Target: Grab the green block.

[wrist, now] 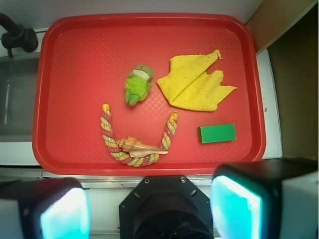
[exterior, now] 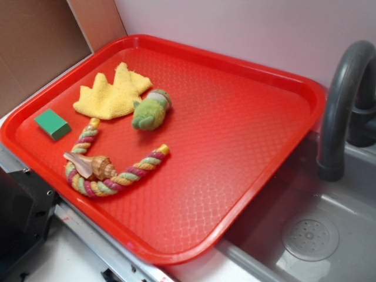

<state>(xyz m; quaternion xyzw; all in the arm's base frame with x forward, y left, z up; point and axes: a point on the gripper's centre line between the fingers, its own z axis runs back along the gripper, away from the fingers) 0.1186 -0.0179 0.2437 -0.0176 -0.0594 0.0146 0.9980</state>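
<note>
Five objects lie on a red tray (exterior: 247,194) set beside a grey sink (exterior: 329,235) and its dark faucet (exterior: 343,100). The green block (exterior: 53,124) rests flat near the tray's rim in one corner, apart from everything else, with bare red surface on all its sides. A crumpled yellow cloth (exterior: 114,94) sits just beyond it, and a fuzzy light-green plush toy (exterior: 151,110) lies against the cloth's edge. A striped rope (exterior: 111,173) curves in a U shape nearby, with a tan seashell (exterior: 91,166) resting on its bend. Most of the tray toward the sink side is open floor.

Seen from the wrist camera, the gripper (wrist: 149,206) hangs above the table's edge just outside the tray's near rim, its two pale-blue fingers (wrist: 234,206) spread wide and holding nothing. The block appears in that view ahead of the finger on the picture's right, close to the tray's near rim.
</note>
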